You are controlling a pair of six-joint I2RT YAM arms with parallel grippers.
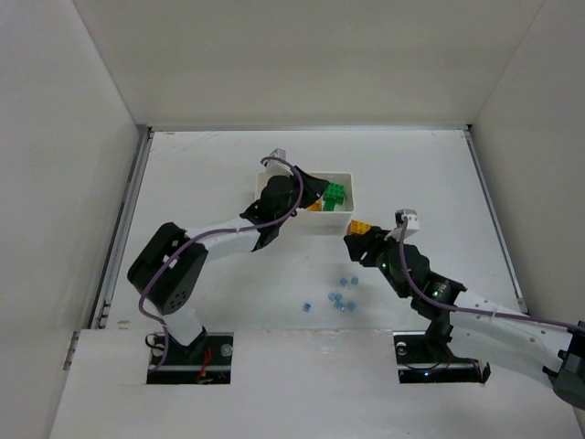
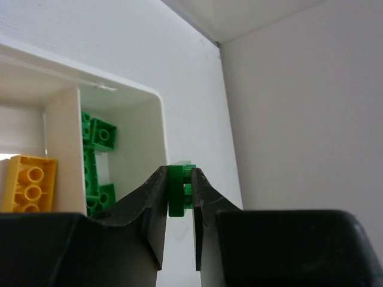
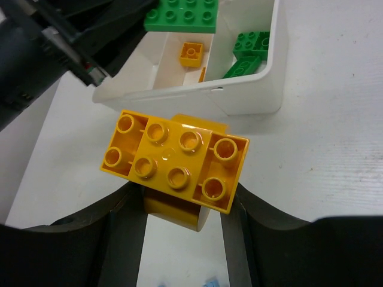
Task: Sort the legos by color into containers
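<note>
My left gripper [image 1: 313, 189] hovers over the white tray [image 1: 350, 174] and is shut on a flat green lego [image 2: 178, 191]; in the right wrist view this lego [image 3: 182, 14] hangs above the tray. The tray's right compartment holds green legos [image 2: 99, 136], and the one beside it holds yellow-orange legos [image 2: 29, 183]. My right gripper [image 1: 358, 243] is shut on a large yellow-orange lego [image 3: 176, 158] and holds it just in front of the tray's near wall [image 3: 239, 98]. Several small light blue legos [image 1: 343, 294] lie on the table nearer the arms.
White walls enclose the table on the left, back and right. The left arm's forearm [image 1: 228, 236] stretches across the table left of the tray. A metal rail [image 1: 123, 229] runs along the left edge.
</note>
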